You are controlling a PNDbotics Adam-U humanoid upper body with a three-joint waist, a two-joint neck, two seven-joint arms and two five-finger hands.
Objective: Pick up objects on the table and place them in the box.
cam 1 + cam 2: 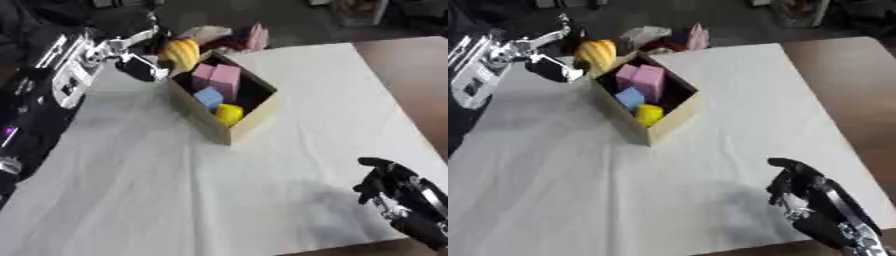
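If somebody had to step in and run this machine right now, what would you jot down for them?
Left robot hand: raised at the far left corner of the box, fingers curled round a yellow-orange object, held at the box's far rim, not yet inside.
Right robot hand: idle near the lower right, holding nothing, fingers curled.
Box: cardboard, on the white table; it already holds two pink blocks, a blue block and a yellow piece.
Left to do: release the yellow-orange object into the box. More items lie in a pile past the box's far side; what they are is unclear.
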